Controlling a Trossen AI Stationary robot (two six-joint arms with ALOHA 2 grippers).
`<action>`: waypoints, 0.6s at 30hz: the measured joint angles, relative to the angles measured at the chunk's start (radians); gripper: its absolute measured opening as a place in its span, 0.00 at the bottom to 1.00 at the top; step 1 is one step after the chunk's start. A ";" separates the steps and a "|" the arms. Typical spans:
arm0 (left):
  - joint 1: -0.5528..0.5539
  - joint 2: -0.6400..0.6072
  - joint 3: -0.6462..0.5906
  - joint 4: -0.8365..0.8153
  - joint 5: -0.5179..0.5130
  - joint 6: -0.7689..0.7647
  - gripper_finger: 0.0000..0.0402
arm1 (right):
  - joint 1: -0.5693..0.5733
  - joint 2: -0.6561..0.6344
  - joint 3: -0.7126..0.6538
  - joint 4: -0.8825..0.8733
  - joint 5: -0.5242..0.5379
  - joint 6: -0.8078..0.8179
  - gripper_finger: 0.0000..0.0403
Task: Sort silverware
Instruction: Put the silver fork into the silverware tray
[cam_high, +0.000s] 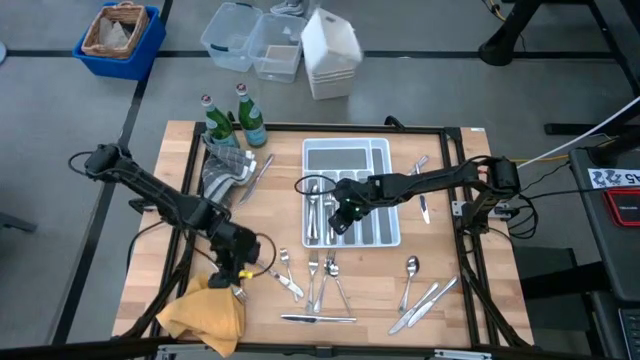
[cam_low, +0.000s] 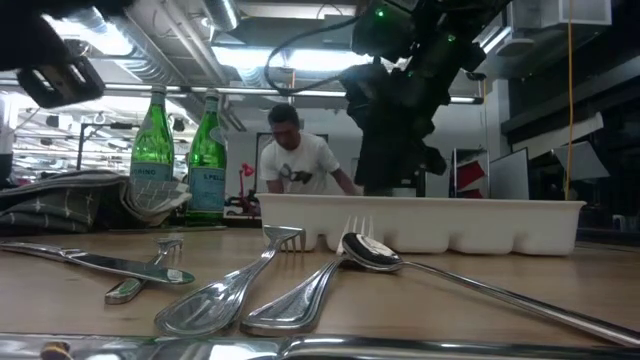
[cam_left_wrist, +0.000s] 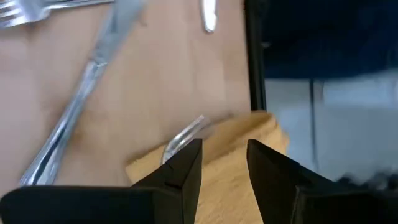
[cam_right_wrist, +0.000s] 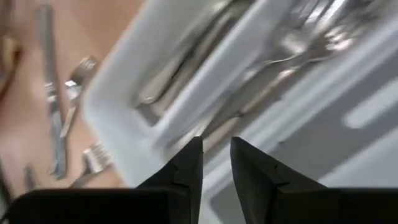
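Note:
Loose silverware lies flat on the wooden table's near half: forks, two spoons, and knives. More pieces lie in the left compartments of the white tray. My left gripper is open, pointing down over the edge of a yellow cloth. One silver piece sticks out from under that cloth, just beyond one fingertip. My right gripper is open by a narrow gap and empty. It hovers over the tray's compartments, which hold silverware.
Two green bottles and a grey cloth stand at the table's far left, with a knife beside them. Another knife lies right of the tray. The yellow cloth hangs over the near left edge. A person shows beyond the table.

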 joint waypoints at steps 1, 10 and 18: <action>-0.017 0.000 0.000 -0.001 -0.009 0.032 0.29 | 0.005 0.000 0.000 0.015 -0.013 0.000 0.21; -0.106 0.024 0.000 0.056 -0.149 0.199 0.29 | 0.088 0.000 0.001 0.258 -0.051 0.005 0.21; -0.150 0.128 0.000 0.153 -0.159 0.322 0.29 | 0.165 0.000 0.002 0.431 -0.051 0.006 0.21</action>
